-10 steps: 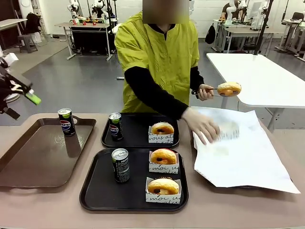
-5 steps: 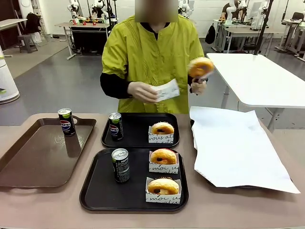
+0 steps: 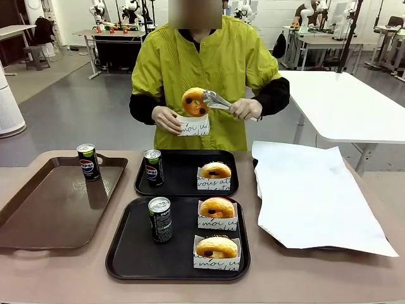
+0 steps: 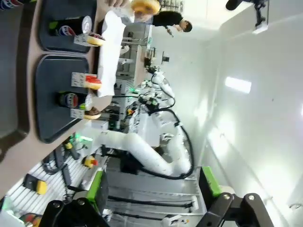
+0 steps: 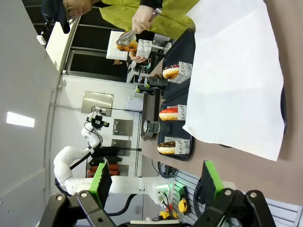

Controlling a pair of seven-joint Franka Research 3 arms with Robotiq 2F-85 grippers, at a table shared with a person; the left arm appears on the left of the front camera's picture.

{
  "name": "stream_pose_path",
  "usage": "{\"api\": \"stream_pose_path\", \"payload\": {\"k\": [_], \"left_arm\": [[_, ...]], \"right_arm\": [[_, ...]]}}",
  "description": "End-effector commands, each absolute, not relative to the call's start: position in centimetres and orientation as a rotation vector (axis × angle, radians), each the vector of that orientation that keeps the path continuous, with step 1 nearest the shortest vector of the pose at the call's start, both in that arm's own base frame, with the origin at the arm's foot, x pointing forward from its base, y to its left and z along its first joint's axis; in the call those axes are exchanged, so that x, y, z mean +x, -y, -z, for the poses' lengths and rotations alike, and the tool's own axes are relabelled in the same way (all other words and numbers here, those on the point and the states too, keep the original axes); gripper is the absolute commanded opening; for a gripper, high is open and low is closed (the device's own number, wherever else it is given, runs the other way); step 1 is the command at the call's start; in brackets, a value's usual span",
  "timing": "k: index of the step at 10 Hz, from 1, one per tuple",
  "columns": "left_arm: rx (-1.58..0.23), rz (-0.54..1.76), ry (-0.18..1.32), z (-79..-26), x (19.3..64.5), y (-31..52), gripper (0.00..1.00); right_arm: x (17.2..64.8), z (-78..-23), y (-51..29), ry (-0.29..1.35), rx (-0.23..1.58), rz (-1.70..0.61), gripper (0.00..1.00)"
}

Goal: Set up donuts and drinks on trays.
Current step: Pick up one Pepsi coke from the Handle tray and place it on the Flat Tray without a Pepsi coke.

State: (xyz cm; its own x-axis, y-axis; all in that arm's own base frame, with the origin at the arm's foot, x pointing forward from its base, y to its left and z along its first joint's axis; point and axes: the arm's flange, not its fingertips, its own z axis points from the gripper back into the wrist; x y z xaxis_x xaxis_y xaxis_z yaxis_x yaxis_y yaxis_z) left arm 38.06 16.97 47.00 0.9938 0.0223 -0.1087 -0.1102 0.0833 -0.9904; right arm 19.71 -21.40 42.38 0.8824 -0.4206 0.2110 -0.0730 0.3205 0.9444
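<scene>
A golden-brown donut (image 3: 193, 101) is held in metal tongs (image 3: 218, 101) above a small white paper box (image 3: 195, 126), both raised at chest height by the person's hands (image 3: 166, 118), behind the far black tray (image 3: 183, 184). The donut is judged to be in the course of being boxed and not yet set down.

Taking the near black tray (image 3: 130, 253) as landmark: on it are found a black can with green print (image 3: 160, 219) at its left part and two boxed donuts, one (image 3: 217, 213) at the far right and one (image 3: 217, 251) at the near right. This tray appears complete. Directly behind it, the far black tray carries a Pepsi can (image 3: 153, 167) and one boxed donut (image 3: 216, 175); a second boxed donut is judged outstanding there. To the landmark's left, a brown tray (image 3: 38, 209) holds a further Pepsi can (image 3: 88, 161). To its right, a white paper sheet (image 3: 316, 196) lies over a dark tray.

The left gripper (image 4: 156, 189) is seen with fingers spread and nothing between them, well clear of the table. The right gripper (image 5: 156, 182) is likewise spread wide and empty
</scene>
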Motion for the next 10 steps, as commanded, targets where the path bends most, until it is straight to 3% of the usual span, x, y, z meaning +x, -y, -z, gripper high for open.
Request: {"api": "stream_pose_path", "payload": {"k": [1, 6, 10], "left_arm": [[-1.421, 0.056, -0.054, -45.3, 38.0, -17.9, 1.0], [-1.29, 0.048, 0.068, -40.8, 38.8, -19.4, 1.0], [-1.324, -0.039, 0.13, -40.1, 38.9, -20.7, 1.0]], "right_arm": [[20.0, -42.5, 21.4, 0.492, 1.255, 0.23, 1.0], [20.0, -42.5, 21.4, 0.492, 1.255, 0.23, 1.0], [20.0, -42.5, 21.4, 0.492, 1.255, 0.23, 1.0]]}}
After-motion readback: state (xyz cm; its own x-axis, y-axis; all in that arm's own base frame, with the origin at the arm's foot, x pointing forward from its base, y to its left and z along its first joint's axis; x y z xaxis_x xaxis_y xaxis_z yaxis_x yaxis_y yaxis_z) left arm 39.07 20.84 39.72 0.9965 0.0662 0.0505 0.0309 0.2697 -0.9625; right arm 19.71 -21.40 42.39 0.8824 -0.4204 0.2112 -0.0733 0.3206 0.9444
